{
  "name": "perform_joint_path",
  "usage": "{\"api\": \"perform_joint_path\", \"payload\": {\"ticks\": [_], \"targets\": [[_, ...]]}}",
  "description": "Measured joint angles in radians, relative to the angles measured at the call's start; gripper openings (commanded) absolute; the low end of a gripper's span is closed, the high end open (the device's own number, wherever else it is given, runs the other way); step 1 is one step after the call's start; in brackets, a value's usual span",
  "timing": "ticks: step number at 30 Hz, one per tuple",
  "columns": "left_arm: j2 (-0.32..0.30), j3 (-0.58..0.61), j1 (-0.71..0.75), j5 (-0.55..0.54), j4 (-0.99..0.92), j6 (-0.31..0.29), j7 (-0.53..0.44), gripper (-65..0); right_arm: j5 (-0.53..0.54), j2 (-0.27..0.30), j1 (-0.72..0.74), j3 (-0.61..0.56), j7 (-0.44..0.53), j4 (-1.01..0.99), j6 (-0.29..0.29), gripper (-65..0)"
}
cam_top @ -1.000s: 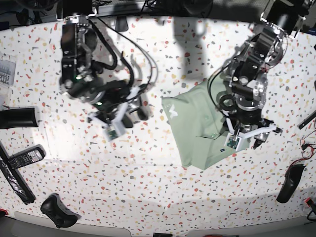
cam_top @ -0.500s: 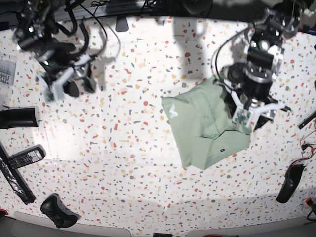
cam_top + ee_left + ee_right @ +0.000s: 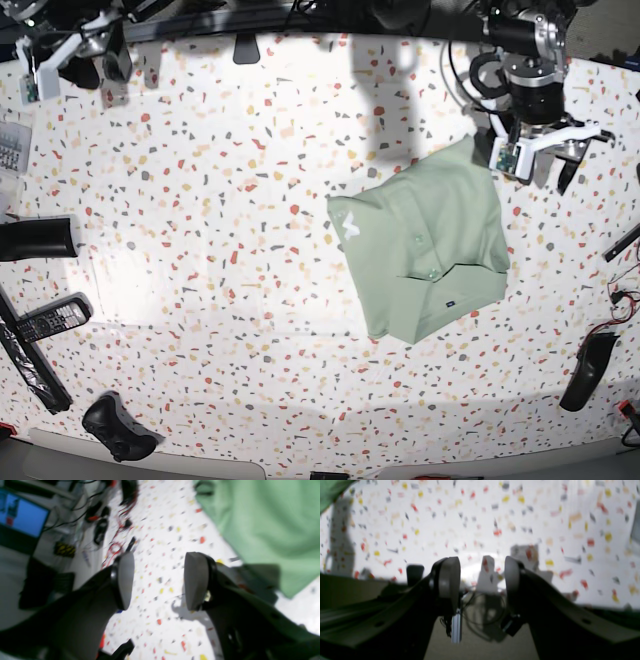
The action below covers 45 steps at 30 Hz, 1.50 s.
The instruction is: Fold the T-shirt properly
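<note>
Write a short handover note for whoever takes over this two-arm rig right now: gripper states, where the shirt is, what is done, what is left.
Left gripper: open, empty, raised beside the shirt's far edge.
Right gripper: open, empty, at the far corner of the speckled terrazzo table.
Pale sage-green collared cloth T-shirt: lying folded in a compact packet, chest logo up, untouched.
Done: folding appears complete.
Left: probably only checking neatness and parking the arms.

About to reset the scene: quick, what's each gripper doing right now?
Left gripper: open, holding nothing, beside the T-shirt.
Right gripper: open, holding nothing, over the table.
</note>
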Motion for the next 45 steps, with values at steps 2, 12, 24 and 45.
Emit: {"api": "perform_joint_path", "payload": {"ticks": [2, 12, 24, 45], "targets": [[0.0, -0.008, 0.024, 0.014, 0.0, 0.012, 0.004, -35.8, 0.005, 0.0, -0.035, 0.012, 0.0, 0.0, 0.0, -37.0], [0.0, -0.368, 0.123, -0.103, 0.0, 0.005, -0.031, -35.8, 0.005, 0.002, -0.112, 0.014, -0.008, 0.0, 0.0, -37.0], [0.003, -0.748, 0.353, -0.106, 0.0, -0.003, -0.019, -35.8, 0.009, -0.003, -0.112, 0.014, -0.09, 0.0, 0.0, -37.0], [0.025, -0.836, 0.72, -0.574, -0.034, -0.376, -0.106, -35.9, 0.013, -0.013, -0.284, 0.001, -0.003, -0.285, 0.0, -37.0]]}}
